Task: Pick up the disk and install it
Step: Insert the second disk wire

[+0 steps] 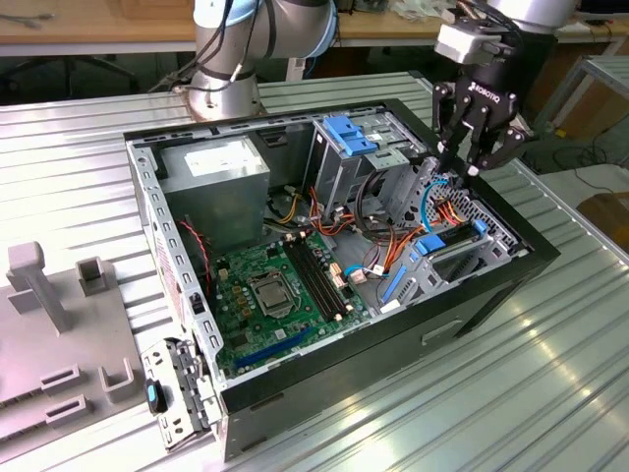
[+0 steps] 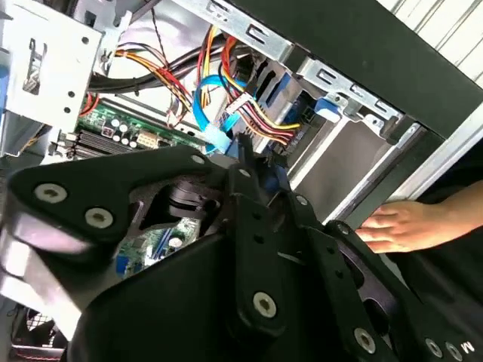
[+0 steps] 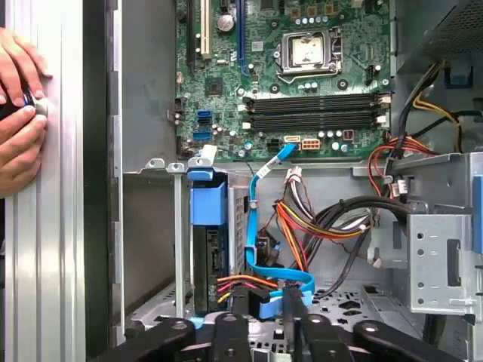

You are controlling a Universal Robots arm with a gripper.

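The disk, grey metal between blue rails, sits in the bay at the front corner of the open computer case, at the exterior view's right. In the first wrist view its blue rail end stands over the slot. In the second wrist view the disk's dark edge lies beyond the fingers. My gripper hangs just above the case, behind the disk bay, fingers part open. Their tips are at the blue data cable and the coloured power wires. The black finger links hide what lies between the tips.
A person's hands rest on the table beside the case wall. The motherboard, the grey power-supply box and a drive cage with a blue bracket fill the case. Grey fixtures stand at the exterior view's left.
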